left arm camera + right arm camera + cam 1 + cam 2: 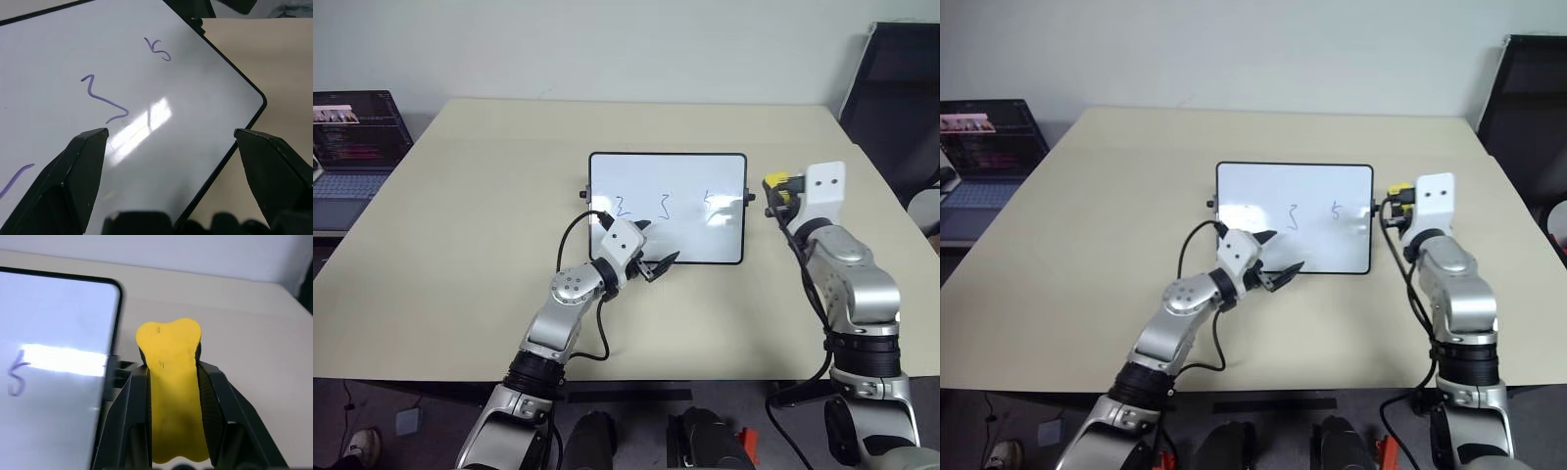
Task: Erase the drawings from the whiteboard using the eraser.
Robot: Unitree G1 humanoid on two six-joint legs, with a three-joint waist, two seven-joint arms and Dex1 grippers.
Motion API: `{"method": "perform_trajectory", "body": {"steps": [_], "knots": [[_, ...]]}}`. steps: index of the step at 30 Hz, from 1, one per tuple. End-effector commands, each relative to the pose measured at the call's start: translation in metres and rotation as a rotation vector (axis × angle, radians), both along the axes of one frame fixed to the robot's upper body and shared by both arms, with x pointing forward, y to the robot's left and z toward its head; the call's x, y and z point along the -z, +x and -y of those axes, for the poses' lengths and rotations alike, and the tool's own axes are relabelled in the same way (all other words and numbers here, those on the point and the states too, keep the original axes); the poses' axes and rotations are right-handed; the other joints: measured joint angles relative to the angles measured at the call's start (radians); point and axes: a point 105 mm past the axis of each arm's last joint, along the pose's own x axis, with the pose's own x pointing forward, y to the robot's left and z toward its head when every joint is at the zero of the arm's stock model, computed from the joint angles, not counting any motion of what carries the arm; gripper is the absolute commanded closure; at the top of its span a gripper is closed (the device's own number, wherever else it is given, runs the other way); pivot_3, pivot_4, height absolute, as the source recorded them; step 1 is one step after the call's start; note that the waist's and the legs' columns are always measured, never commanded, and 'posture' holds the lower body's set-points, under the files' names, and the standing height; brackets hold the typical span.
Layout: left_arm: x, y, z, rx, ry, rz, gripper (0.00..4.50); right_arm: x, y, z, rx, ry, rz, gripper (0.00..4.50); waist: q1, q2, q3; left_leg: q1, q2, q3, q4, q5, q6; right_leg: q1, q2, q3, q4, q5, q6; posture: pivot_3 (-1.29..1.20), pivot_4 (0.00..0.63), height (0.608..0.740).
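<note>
The whiteboard (666, 171) lies flat at the table's middle, with three thin drawings (666, 206) in a row across it. My left gripper (659, 242) hovers open over the board's near left part, nothing between its fingers (83, 166); in its wrist view two of the drawings (105, 100) lie just ahead. My right gripper (775, 196) is beside the board's right short edge, shut on the yellow eraser (171, 377), which sticks out past its fingertips. The rightmost drawing (17, 377) sits close to that edge.
An open laptop (352, 147) stands at the far left, off the table's left corner. A black chair (901, 98) is at the back right. Bare beige table (460, 225) surrounds the board on all sides.
</note>
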Motion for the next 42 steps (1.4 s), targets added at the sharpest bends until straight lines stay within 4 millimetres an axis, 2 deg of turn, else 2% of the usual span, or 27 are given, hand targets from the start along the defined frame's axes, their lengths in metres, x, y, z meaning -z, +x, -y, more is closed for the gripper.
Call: {"method": "perform_trajectory", "body": {"steps": [1, 7, 12, 19, 26, 29, 33, 42], "knots": [[-0.018, 0.002, 0.002, 0.001, -0.011, 0.078, 0.0, -0.016, 0.007, -0.016, -0.054, -0.045, 0.076, 3.55, 0.0, 0.0, 0.0, 0.0, 0.0, 0.0, 0.0, 0.0, 0.0, 0.0, 0.0, 0.0, 0.0, 0.0, 0.0, 0.0, 0.15, 0.74], [-0.023, 0.007, 0.002, -0.004, -0.013, 0.089, 0.0, -0.021, 0.022, -0.045, -0.142, -0.067, 0.108, 3.55, 0.0, 0.0, 0.0, 0.0, 0.0, 0.0, 0.0, 0.0, 0.0, 0.0, 0.001, 0.0, 0.0, 0.0, 0.0, 0.0, 0.15, 0.74], [-0.027, 0.011, 0.001, -0.006, -0.012, 0.098, 0.0, -0.03, 0.033, -0.062, -0.179, -0.071, 0.129, 3.55, 0.0, 0.0, 0.0, 0.0, 0.0, 0.0, 0.0, 0.0, 0.0, 0.0, 0.001, -0.001, 0.0, 0.0, 0.0, 0.0, 0.15, 0.74], [-0.032, 0.014, 0.0, -0.005, -0.013, 0.108, 0.0, -0.033, 0.043, -0.064, -0.176, -0.099, 0.118, 3.55, 0.002, 0.0, 0.0, 0.0, 0.0, 0.0, -0.001, 0.0, 0.0, 0.0, 0.0, -0.001, 0.0, 0.0, 0.0, 0.0, 0.15, 0.74], [-0.036, 0.015, -0.001, -0.013, -0.019, 0.117, 0.0, -0.002, 0.037, -0.06, -0.149, -0.174, -0.003, 3.55, 0.001, 0.0, 0.0, 0.0, 0.001, -0.001, -0.001, 0.0, 0.0, 0.0, 0.0, -0.001, 0.0, 0.0, 0.0, 0.0, 0.15, 0.74], [-0.038, 0.016, -0.002, -0.017, -0.022, 0.12, 0.0, 0.015, 0.029, -0.057, -0.144, -0.186, -0.058, 3.55, 0.002, 0.0, 0.0, 0.0, 0.0, -0.001, 0.0, 0.0, 0.0, 0.0, 0.0, -0.001, 0.0, 0.0, 0.0, 0.0, 0.15, 0.74], [-0.038, 0.017, -0.004, -0.024, -0.025, 0.121, 0.0, 0.029, 0.016, -0.054, -0.142, -0.191, -0.09, 3.55, 0.003, 0.0, -0.001, 0.001, 0.0, -0.001, 0.0, 0.0, 0.0, 0.001, 0.0, -0.002, 0.001, 0.0, 0.0, 0.0, 0.15, 0.74], [-0.037, 0.02, -0.008, -0.043, -0.027, 0.116, 0.0, 0.071, -0.012, -0.035, -0.132, -0.262, -0.176, 3.55, 0.008, -0.001, -0.002, 0.002, 0.0, -0.001, 0.001, 0.0, 0.0, 0.002, 0.0, -0.001, 0.001, 0.0, 0.001, 0.0, 0.15, 0.74]]}}
